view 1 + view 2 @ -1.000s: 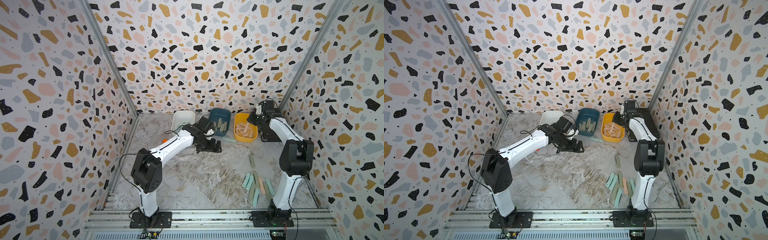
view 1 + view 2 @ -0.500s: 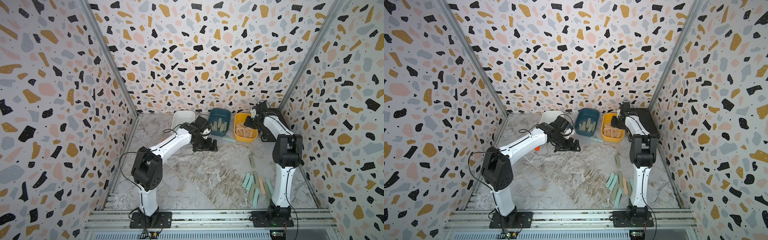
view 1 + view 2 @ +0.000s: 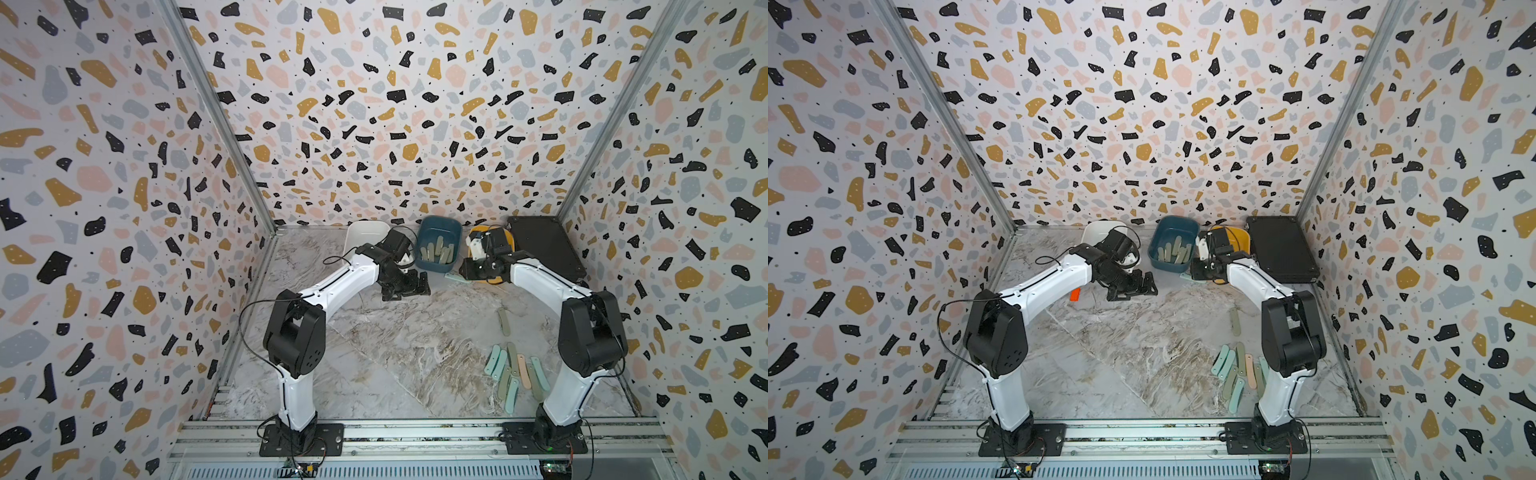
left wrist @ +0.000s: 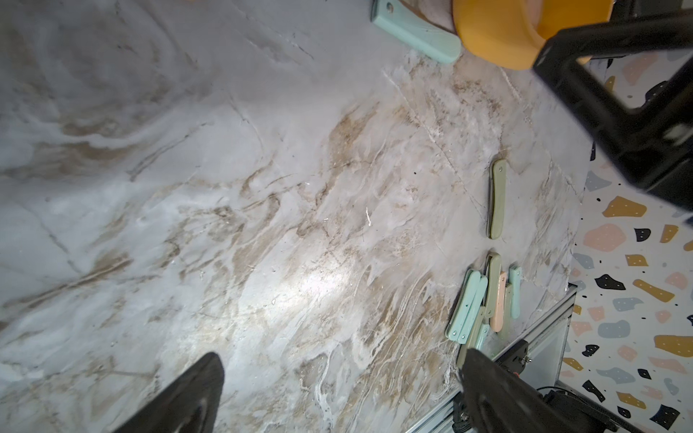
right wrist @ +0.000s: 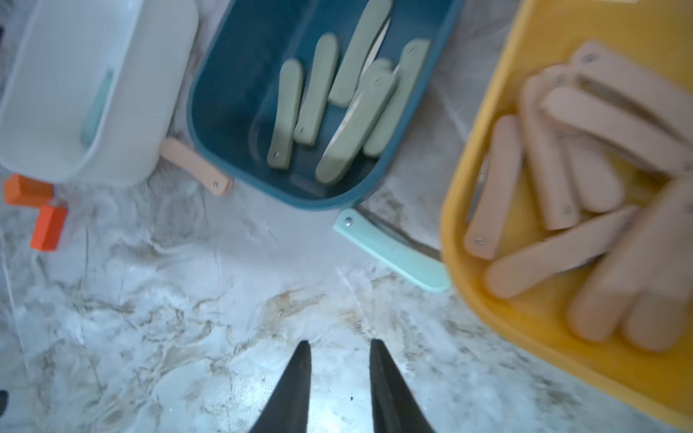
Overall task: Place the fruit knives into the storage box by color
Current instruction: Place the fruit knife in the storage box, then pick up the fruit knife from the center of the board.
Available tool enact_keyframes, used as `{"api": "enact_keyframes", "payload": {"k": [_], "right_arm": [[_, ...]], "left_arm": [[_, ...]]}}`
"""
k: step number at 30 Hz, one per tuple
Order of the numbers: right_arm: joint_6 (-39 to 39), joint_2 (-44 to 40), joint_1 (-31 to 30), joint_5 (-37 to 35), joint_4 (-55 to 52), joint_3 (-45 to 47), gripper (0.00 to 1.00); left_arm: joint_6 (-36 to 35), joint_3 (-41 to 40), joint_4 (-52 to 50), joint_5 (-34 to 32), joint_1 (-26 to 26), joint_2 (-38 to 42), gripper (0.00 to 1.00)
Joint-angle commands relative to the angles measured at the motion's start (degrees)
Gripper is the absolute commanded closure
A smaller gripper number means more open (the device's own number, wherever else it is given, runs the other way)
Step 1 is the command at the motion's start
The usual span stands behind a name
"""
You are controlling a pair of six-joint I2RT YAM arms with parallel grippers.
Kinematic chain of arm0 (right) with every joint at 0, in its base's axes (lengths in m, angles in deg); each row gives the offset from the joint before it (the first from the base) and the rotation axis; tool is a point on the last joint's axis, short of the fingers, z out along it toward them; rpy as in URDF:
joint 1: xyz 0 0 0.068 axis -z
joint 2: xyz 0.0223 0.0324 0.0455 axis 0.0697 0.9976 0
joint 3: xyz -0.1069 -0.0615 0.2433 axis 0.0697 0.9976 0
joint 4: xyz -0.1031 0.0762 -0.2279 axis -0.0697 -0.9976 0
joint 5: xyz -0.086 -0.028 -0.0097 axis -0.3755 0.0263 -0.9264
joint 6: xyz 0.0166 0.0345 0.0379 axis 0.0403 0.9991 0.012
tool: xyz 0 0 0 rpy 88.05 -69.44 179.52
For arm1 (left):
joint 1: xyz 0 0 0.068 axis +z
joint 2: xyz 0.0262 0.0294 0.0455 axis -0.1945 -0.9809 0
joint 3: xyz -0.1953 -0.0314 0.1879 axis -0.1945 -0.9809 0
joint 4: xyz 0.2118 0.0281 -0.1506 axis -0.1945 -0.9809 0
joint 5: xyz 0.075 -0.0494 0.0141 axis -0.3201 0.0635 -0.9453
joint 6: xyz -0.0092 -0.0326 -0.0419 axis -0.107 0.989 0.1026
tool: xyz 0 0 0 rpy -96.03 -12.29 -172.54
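A lab robot cell: terrazzo-print walls [image 3: 415,104], marble-look tabletop [image 3: 395,353], aluminium mounting rail [image 3: 415,434].

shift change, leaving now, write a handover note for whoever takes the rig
Left gripper: jaws wide open, empty. Right gripper: jaws slightly apart, empty, near the yellow tub.
Done: sage knives in the teal tub, peach knives in the yellow tub. White tub: contents unclear.
To do: mint knife and peach knife on the table beside the tubs, lone sage knife, mixed pile by the right arm's base.
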State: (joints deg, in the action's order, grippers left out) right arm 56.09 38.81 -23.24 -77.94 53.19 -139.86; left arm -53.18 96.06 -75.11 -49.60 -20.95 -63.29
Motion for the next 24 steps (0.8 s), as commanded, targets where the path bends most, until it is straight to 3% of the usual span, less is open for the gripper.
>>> {"api": "enact_keyframes", "payload": {"k": [1, 4, 18, 24], "right_arm": [[-3.73, 2.76, -0.35, -4.32, 0.05, -1.66, 0.7], [-4.96, 5.44, -0.35, -5.85, -1.42, -3.77, 0.67], [-7.1, 13.24, -0.29, -7.41, -4.74, -12.15, 0.37], [-6.76, 16.9, 0.17, -5.75, -7.13, -15.7, 0.32]], "left_arm": [[0.68, -1.83, 1.27, 0.57, 0.43, 1.95, 0.01], [0.41, -2.94, 1.36, 0.72, 0.57, 2.46, 0.01], [-0.12, -4.82, 1.69, 1.73, 1.3, 3.79, 0.01], [-0.22, -4.95, 1.7, 2.23, 1.75, 4.38, 0.01]]}}
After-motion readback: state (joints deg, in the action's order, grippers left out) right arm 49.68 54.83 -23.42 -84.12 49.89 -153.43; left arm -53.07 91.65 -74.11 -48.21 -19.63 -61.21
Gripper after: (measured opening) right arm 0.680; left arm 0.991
